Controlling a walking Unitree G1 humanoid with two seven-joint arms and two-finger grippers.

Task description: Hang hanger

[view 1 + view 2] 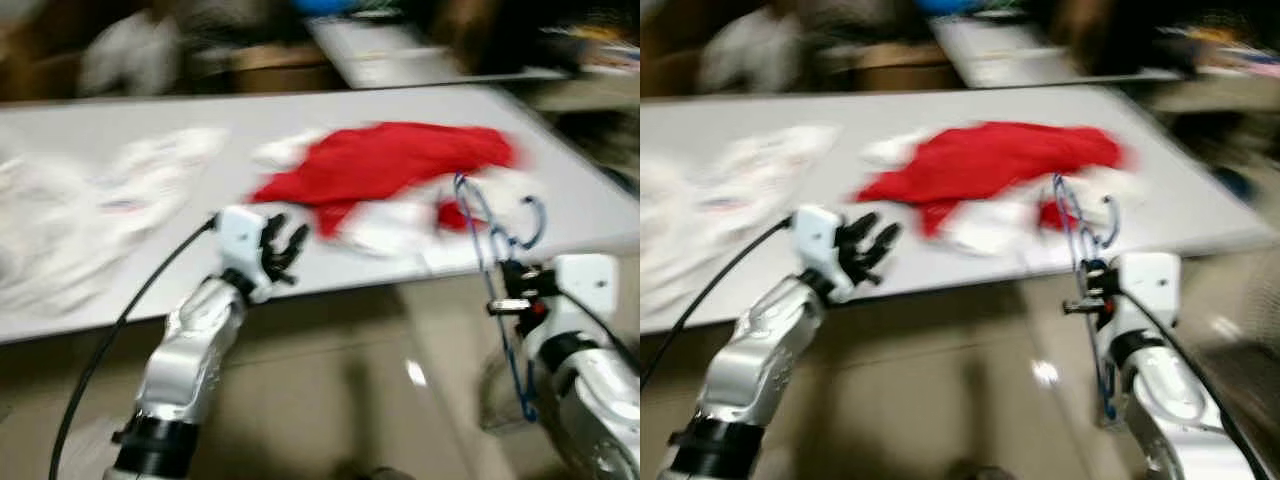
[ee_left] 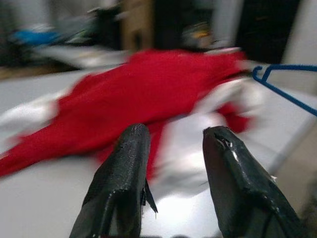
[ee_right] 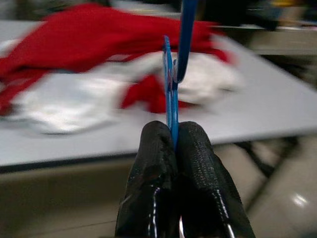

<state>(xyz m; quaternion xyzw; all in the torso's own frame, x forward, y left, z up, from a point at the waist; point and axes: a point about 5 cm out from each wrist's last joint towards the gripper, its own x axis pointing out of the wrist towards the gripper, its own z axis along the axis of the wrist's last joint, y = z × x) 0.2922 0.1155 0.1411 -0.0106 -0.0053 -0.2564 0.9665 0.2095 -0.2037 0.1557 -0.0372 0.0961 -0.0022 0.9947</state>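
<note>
Where head views blur, right gripper (image 3: 173, 144) visibly pinches blue hanger (image 3: 172, 94); left gripper (image 2: 171, 144) agape.

Both head views look down at a red-and-white garment (image 1: 390, 175) on a grey table (image 1: 560, 190); both wrist views face it from close by.

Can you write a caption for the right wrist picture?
Right gripper fingers pinch a blue hanger before a table holding red and white clothes.
</note>
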